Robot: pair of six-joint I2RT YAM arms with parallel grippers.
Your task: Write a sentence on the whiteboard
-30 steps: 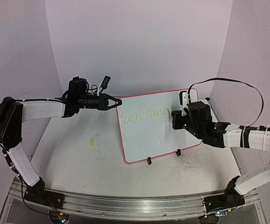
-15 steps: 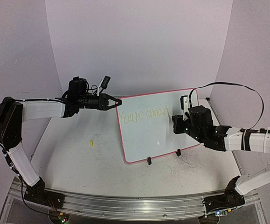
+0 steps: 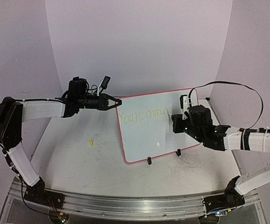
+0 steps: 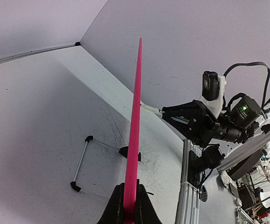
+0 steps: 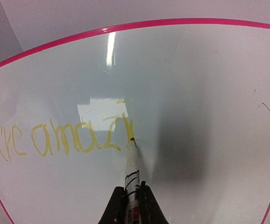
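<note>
White table (image 3: 79,154) w/ pink-rimmed whiteboard (image 3: 158,135) centre-right, clip feet on near edge. L gripper (image 3: 118,101) clamped on its upper-left rim. R gripper (image 5: 131,198) clenched on marker (image 5: 131,161), tip touching board at end of sentence (image 5: 60,140), approx. "You're amazi".

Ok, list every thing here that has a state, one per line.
whiteboard: gripped at its left edge, partly written on.
sentence: unfinished, yellow, reads "You're amazi".
marker: held, tip touching the whiteboard at the last letter.
left gripper: shut on the whiteboard's pink edge.
right gripper: shut on the marker.
small yellow piece: lying loose on the table, left of the whiteboard.
</note>
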